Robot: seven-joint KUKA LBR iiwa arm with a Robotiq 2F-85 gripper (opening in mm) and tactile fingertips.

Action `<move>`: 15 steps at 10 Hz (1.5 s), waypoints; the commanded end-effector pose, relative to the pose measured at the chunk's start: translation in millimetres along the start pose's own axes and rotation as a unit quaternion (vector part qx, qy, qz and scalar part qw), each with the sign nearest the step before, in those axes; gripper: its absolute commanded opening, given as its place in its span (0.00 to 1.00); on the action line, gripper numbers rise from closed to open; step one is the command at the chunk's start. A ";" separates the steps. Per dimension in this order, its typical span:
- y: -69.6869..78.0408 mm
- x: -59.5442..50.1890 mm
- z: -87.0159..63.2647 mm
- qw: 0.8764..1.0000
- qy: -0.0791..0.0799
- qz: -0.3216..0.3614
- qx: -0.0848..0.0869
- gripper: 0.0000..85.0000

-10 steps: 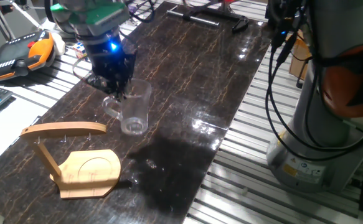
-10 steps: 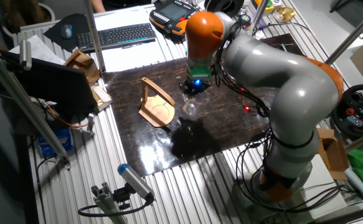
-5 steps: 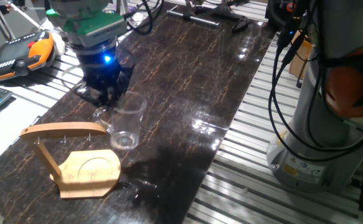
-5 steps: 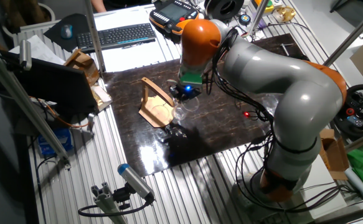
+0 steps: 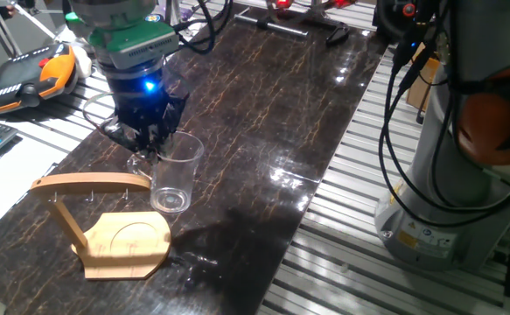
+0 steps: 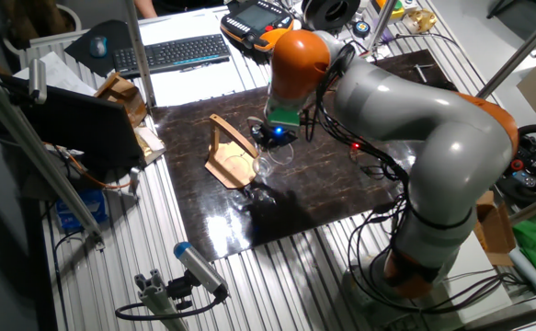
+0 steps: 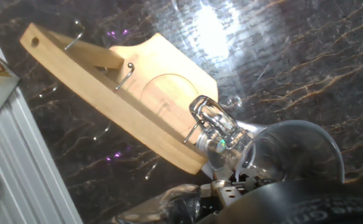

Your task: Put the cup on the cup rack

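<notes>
Nearest us the wooden cup rack (image 5: 106, 219) stands on the dark marble bench (image 5: 263, 114). Just beyond, our fingers (image 5: 150, 144) are clenched on the rim of the glass mug (image 5: 174, 173), its handle (image 7: 213, 121) at the rack's end hook.

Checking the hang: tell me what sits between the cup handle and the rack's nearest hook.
Nothing. In the hand view the cup handle sits right at the end hook of the cup rack; whether it is seated, I cannot tell.
</notes>
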State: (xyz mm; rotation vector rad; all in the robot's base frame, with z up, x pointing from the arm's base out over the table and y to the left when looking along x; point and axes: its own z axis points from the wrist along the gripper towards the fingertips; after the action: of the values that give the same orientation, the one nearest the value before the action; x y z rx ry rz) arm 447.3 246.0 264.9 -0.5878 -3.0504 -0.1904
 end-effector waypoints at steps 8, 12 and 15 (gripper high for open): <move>2.0 14.0 5.7 0.999 -0.034 -0.017 -0.019 0.01; 2.4 18.8 7.0 0.998 -0.049 -0.017 -0.027 0.01; 2.8 22.2 9.2 0.997 -0.069 -0.028 -0.026 0.01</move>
State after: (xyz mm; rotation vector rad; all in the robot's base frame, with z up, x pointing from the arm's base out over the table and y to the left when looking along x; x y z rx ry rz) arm 427.6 258.0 257.0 -0.5398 -3.2093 -0.2376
